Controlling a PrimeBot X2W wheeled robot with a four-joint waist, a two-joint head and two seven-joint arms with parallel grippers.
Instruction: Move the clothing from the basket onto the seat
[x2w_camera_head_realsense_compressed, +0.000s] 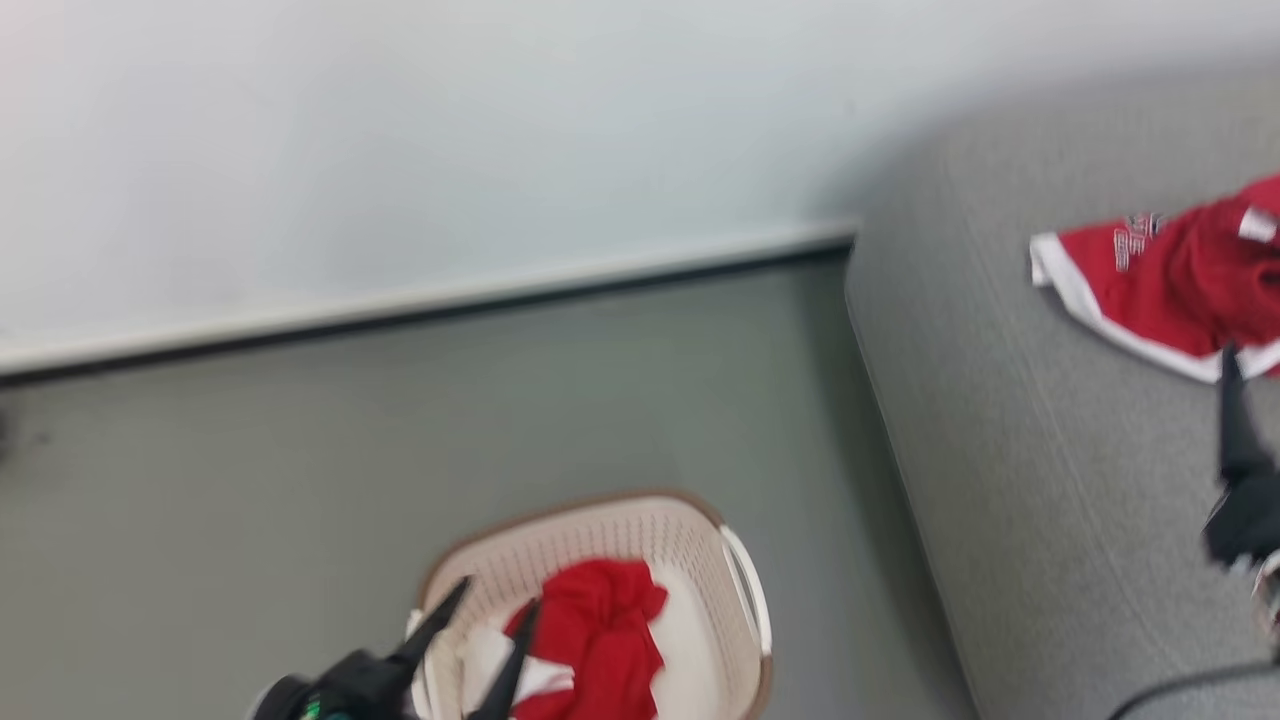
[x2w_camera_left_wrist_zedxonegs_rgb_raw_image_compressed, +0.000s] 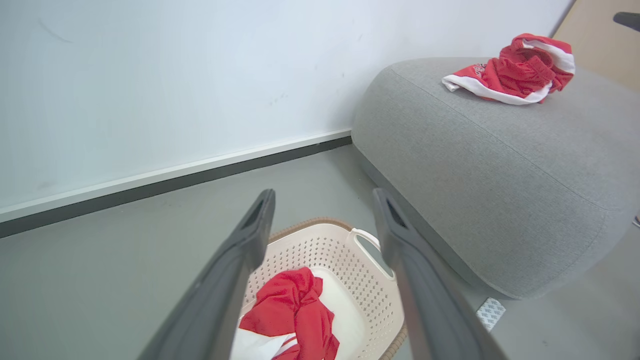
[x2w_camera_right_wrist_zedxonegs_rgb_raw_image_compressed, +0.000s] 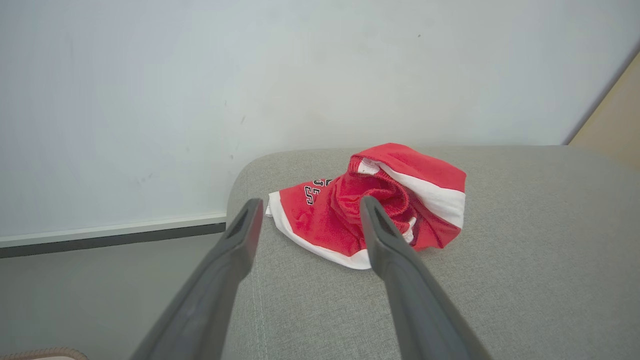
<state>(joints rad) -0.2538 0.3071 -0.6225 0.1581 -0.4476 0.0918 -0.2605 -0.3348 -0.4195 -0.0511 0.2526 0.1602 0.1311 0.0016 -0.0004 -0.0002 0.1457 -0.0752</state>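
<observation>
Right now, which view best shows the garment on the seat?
The right wrist view: the red garment lies close and sharp on the seat, lettering visible. The left wrist view shows it small and far; the head view blurs it and crops it.

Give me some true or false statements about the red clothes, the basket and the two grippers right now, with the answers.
A red garment lies in the basket. True.
The seat has nothing on it. False: a lettered red garment lies on it.
The left gripper is open over the basket. True.
The right gripper is shut on the lettered red garment. False: it is open, holding nothing.
The basket stands on the seat. False: it stands on the floor beside the seat.
</observation>
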